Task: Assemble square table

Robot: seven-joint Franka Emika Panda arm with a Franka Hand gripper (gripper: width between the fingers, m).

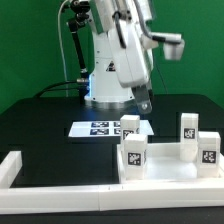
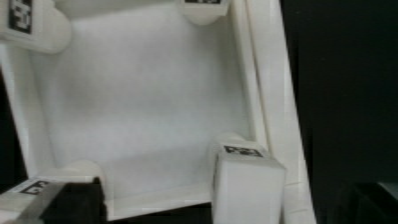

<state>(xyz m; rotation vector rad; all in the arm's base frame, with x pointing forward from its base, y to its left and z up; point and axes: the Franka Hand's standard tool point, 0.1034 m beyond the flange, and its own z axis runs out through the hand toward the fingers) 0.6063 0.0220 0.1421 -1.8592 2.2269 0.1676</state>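
Above the square panel (image 1: 165, 165), about halfway down the exterior view, hangs the arm's pincer (image 1: 146, 104), pointing down toward the black bench (image 1: 40, 125). It looks bare and sits well clear of everything below, and the fingers, dark and small against the dark bench, are spread open. In the wrist view two dark fingers show, wide apart, at the bottom corners of the frame.

Past the panel, toward the arm's base, lies the marker board (image 1: 100, 128), flat on the bench with its black tags facing up.

The panel itself lies flat at the near side of the bench, toward the exterior view's right, rim upward. Four white leg blocks stand upright on it, each with a tag: one (image 1: 133, 152) at the near corner, one (image 1: 131, 124) behind it, one (image 1: 188, 126) at the far corner and one (image 1: 209, 150) at the exterior view's right edge. The wrist view looks down into the panel (image 2: 151, 100), its raised rim on both sides and a leg block (image 2: 246, 180) rising close to the lens.

A long white border bar (image 1: 60, 198) runs along the front of the bench, just beside the panel, turning up in a short stub (image 1: 10, 168) at the exterior view's left.
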